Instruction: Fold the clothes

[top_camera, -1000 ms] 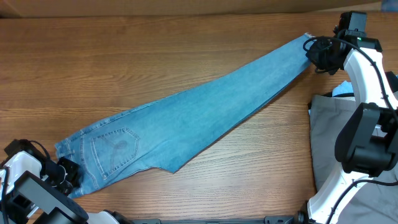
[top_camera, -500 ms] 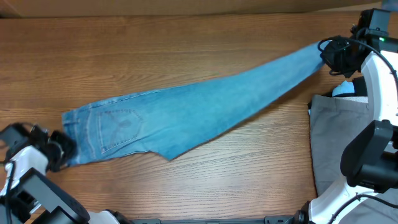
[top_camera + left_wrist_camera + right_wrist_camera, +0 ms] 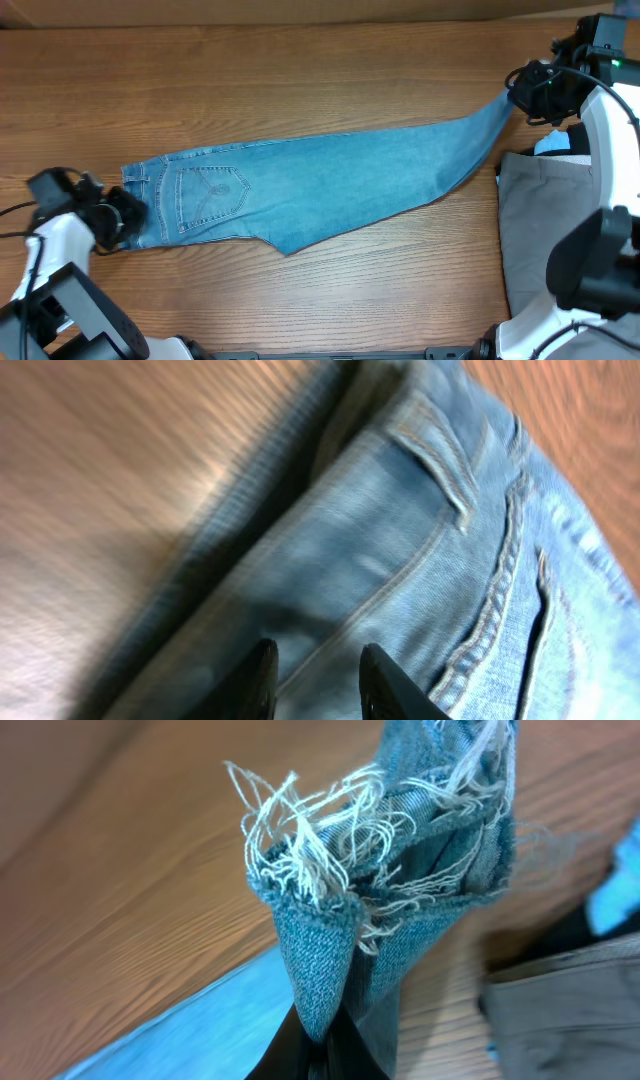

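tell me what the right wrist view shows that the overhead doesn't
Only the right wrist: the frayed hem up close, white threads loose, bunched above the right gripper. Only the overhead: the jeans stretched full length, the back pocket, and the left gripper at the waistband. Both: blue denim, the wooden table and the grey trousers.
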Robot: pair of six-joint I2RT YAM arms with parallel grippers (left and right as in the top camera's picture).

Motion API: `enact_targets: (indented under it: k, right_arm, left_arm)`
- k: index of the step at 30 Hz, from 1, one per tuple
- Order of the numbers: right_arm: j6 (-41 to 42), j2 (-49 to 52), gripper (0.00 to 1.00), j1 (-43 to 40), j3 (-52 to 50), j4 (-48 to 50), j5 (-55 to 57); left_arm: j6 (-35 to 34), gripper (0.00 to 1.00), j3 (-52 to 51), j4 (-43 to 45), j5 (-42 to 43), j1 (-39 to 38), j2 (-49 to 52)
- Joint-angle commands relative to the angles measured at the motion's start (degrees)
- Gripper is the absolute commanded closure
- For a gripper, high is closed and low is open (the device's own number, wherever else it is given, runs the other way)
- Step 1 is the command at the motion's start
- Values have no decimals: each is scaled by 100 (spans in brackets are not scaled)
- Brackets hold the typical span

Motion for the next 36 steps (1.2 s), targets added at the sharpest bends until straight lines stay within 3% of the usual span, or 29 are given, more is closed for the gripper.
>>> enact_targets:
  k: [1,10,19,26,36]
  right_arm:
    - [-271,-881,96,424,164,-37,-304]
    - [-205,-1609,96,2465,164,-413,-304]
    - [748,-1266,96,4437,155,55,225]
    - [1134,-525,96,5211,155,682,24]
    - [1497,-140,96,6037,155,2516,9]
  left_arm:
    - [208,68,820,-363,490,498,35]
    - [785,66,2861,-2218,588,1121,35]
    - [798,60,4044,-3005,595,1156,35]
    - [798,60,4238,-3152,793,1156,35]
    - [798,60,4238,-3204,852,1154,35]
